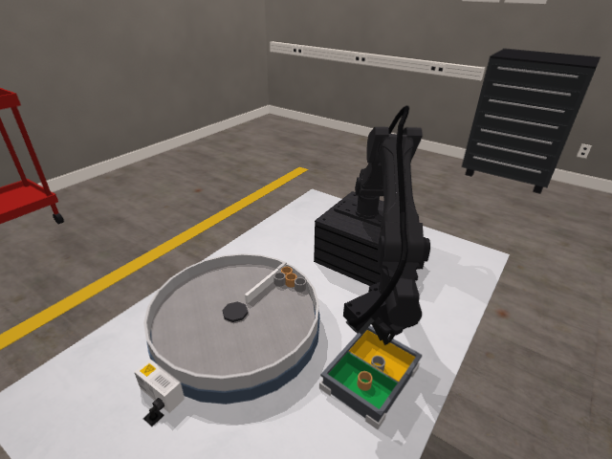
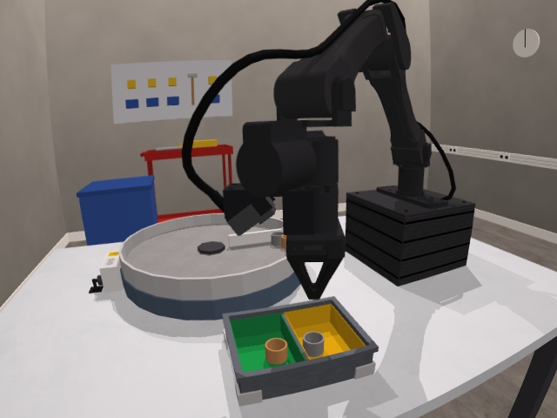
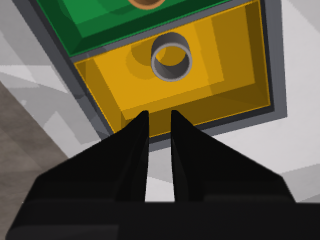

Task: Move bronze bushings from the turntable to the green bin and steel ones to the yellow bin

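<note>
The grey turntable [image 1: 231, 320] carries a cluster of bushings by its white bar: two bronze ones [image 1: 289, 275] and two steel ones [image 1: 279, 279] [image 1: 299, 283]. The two-part tray sits to its right. The green bin [image 1: 364, 381] holds a bronze bushing [image 2: 276, 351]. The yellow bin [image 1: 382, 356] holds a steel bushing [image 2: 313, 343], which also shows in the wrist view [image 3: 171, 56]. My gripper [image 2: 314, 294] hangs just above the yellow bin's far edge, with its fingers slightly apart and nothing between them; its fingertips also show in the wrist view [image 3: 160, 112].
The arm's black pedestal [image 1: 348, 237] stands behind the tray. A white control box [image 1: 159, 385] sits at the turntable's front left. A black hub [image 1: 233, 312] marks the turntable's centre. The table edge runs close behind the tray's right side.
</note>
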Controlling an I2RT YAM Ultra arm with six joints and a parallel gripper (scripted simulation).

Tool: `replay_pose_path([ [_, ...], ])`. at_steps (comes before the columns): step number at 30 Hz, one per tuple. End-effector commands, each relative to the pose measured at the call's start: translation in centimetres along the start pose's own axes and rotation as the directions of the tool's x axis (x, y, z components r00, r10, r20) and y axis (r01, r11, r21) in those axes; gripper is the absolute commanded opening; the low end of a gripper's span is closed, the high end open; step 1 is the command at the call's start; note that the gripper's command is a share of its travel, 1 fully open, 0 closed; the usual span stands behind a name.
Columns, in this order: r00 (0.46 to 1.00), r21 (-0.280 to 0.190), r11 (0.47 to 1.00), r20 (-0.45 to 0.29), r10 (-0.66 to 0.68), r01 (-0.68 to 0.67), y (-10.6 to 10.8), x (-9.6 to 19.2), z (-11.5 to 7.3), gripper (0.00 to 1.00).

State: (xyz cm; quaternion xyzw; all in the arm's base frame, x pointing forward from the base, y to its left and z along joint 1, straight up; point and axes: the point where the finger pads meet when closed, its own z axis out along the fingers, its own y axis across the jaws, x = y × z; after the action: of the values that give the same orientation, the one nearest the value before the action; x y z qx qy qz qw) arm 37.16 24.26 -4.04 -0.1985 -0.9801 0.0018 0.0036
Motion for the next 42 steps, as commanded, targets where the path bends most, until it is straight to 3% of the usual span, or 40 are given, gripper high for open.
replay_pose_path([
  [1,1.0,-0.025,1.0,0.03,0.004,-0.004,-0.3,-0.9,-1.3,0.12],
  [8,0.999,-0.025,1.0,0.03,0.018,-0.017,-2.3,-1.2,-1.3,0.12],
  [14,0.999,-0.025,0.999,0.029,0.039,-0.038,-5.3,-1.4,-1.2,0.12],
  [16,0.999,-0.025,0.999,0.029,0.039,-0.038,-5.3,-1.4,-1.2,0.12],
  [22,0.997,-0.024,0.997,0.028,0.069,-0.068,-9.7,-1.9,-1.1,0.12],
  [31,0.991,-0.024,0.991,0.026,0.131,-0.13,-18.9,-2.8,-0.9,0.12],
  [33,0.991,-0.024,0.991,0.026,0.131,-0.13,-18.9,-2.8,-0.9,0.12],
  [42,0.984,-0.028,0.984,0.022,0.175,-0.174,-25.3,-3.6,-0.8,0.12],
])
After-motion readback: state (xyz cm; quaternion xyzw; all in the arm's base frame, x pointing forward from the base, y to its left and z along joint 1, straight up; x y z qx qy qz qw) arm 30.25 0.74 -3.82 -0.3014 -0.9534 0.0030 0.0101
